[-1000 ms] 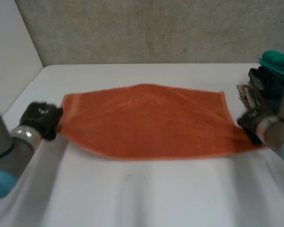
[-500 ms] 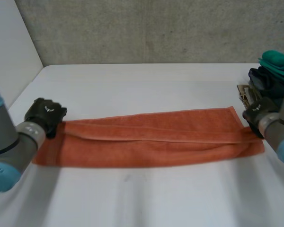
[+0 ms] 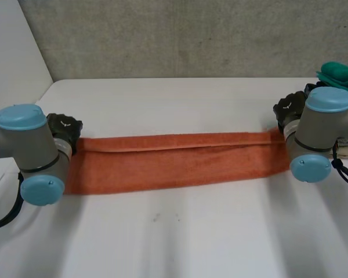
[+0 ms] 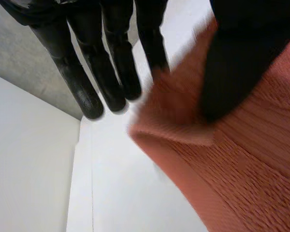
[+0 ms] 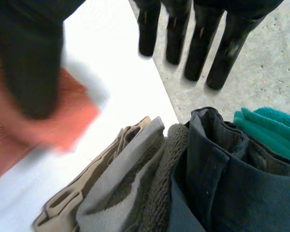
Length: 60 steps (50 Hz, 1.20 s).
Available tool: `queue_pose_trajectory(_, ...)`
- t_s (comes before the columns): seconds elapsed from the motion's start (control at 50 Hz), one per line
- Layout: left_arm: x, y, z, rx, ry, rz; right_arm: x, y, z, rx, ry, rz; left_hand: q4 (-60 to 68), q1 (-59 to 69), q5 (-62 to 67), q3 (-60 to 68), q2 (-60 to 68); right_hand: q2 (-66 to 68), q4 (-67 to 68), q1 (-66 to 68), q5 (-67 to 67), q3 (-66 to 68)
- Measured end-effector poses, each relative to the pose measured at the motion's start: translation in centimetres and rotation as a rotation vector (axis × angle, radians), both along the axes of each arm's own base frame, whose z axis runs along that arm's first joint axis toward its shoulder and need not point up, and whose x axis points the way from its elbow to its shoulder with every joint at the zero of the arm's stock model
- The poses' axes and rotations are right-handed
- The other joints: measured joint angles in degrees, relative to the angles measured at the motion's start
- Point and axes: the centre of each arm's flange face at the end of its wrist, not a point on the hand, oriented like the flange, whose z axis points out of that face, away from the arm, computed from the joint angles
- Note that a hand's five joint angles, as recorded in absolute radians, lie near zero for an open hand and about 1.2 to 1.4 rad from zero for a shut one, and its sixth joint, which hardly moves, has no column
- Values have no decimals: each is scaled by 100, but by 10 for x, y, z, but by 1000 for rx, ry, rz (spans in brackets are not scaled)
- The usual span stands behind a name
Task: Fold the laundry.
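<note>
A white table carries an orange towel, folded into a long strip running left to right. Folded clothes are piled at the far right, partly hidden by the right arm. At the strip's ends, the left hand and right hand hold their fingers straight and spread, thumbs over the cloth.

Towel across table, clothes pile right.

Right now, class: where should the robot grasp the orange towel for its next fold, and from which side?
Probably its short ends, each from the outer side: the towel lies flat as a long strip across the table, left hand at one end, right hand at the other.
</note>
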Motion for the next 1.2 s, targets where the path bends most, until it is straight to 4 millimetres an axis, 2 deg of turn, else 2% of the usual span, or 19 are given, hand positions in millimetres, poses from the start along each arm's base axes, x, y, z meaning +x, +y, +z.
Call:
queue_pose_trajectory(0.02, -1, 0, 1, -7, 2, -2, 1, -1, 0, -3, -1, -1, -813, -915, -798, -905, -925, -587, -572, -465, -571, -696)
queue_pose_trajectory(0.04, -1, 0, 1, -12, 3, -4, 1, -1, -1, -6, -4, -2, -813, -915, -798, -905, -925, -587, -572, -465, -571, -696)
queue_pose_trajectory(0.06, -4, -1, 3, -33, 10, -10, 3, -4, 0, -22, -17, -5, -2834, -2958, -2754, -2760, -2803, -1588, -1687, -1111, -1672, -1726)
queue_pose_trajectory(0.1, -7, -2, 7, -64, 19, -16, 6, -6, 5, -56, -53, -9, -3453, -3302, -3343, -3404, -3448, -1915, -2034, -1245, -2091, -2130)
queue_pose_trajectory(0.2, -9, -3, 19, -114, 33, -24, 9, -6, 22, -118, -135, -12, -3592, -3302, -3448, -3545, -3573, -1915, -2034, -1245, -2092, -2131)
queue_pose_trajectory(0.24, -9, -1, 27, -136, 40, -28, 8, -3, 38, -149, -189, -9, -3592, -3302, -3448, -3546, -3573, -1915, -2034, -1245, -2092, -2131)
queue_pose_trajectory(0.26, -8, 3, 36, -152, 45, -33, 7, 3, 55, -175, -242, -2, -3592, -3302, -3448, -3546, -3573, -1915, -2034, -1245, -2091, -2131)
queue_pose_trajectory(0.34, -7, 12, 45, -159, 48, -57, 6, 16, 80, -190, -318, 45, -3592, -3302, -3448, -3546, -3573, -1915, -2034, -1245, -2092, -2131)
queue_pose_trajectory(0.4, -8, 23, 46, -145, 50, -101, 7, 29, 91, -167, -348, 110, -3592, -3302, -3448, -3546, -3573, -1915, -2034, -1245, -2092, -2131)
queue_pose_trajectory(0.48, -9, 28, 43, -127, 51, -130, 8, 36, 90, -128, -350, 148, -3592, -3302, -3448, -3546, -3573, -1915, -2034, -1245, -2092, -2131)
queue_pose_trajectory(0.58, -8, 37, 28, -69, 48, -170, 5, 46, 67, -8, -323, 166, -3592, -3302, -3448, -3545, -3573, -1915, -2034, -1245, -2092, -2131)
queue_pose_trajectory(0.72, -3, 46, 15, -19, 42, -164, -22, 54, 33, 111, -291, 79, -3592, -3302, -3448, -3546, -3573, -1886, -2019, -1221, -2071, -2092)
queue_pose_trajectory(0.86, 1, 57, 14, -3, 41, -161, -43, 70, 13, 204, -275, 71, -3591, -3302, -3448, -3545, -3573, -1247, -1427, -702, -1519, -1373)
queue_pose_trajectory(1.0, 0, 62, 13, 3, 42, -165, -53, 73, 0, 244, -251, 108, -3592, -3302, -3448, -3545, -3573, -1111, -1229, -518, -1326, -1191)
queue_pose_trajectory(1.08, -1, 63, 11, 8, 40, -169, -56, 66, -16, 257, -202, 125, -3591, -3302, -3448, -3545, -3573, -282, -470, 124, -651, -440)
queue_pose_trajectory(1.12, -1, 63, 10, 11, 40, -171, -58, 61, -24, 255, -178, 125, -3591, -3302, -3448, -3545, -3573, 1481, 1113, 1567, 894, 1160)
queue_pose_trajectory(1.14, -2, 63, 10, 11, 40, -171, -58, 60, -25, 254, -175, 124, -3591, -3302, -3448, -3546, -3573, 1937, 1660, 2038, 1416, 1593)
queue_pose_trajectory(1.16, -2, 63, 10, 12, 39, -171, -60, 56, -28, 246, -166, 116, -3591, -3302, -3448, -3546, -3573, 3121, 2784, 2875, 2534, 1723)
queue_pose_trajectory(1.2, -1, 63, 10, 12, 39, -171, -64, 52, -29, 234, -159, 103, -3591, -3302, -3448, -3545, -3573, 3463, 3182, 3136, 2926, 1721)
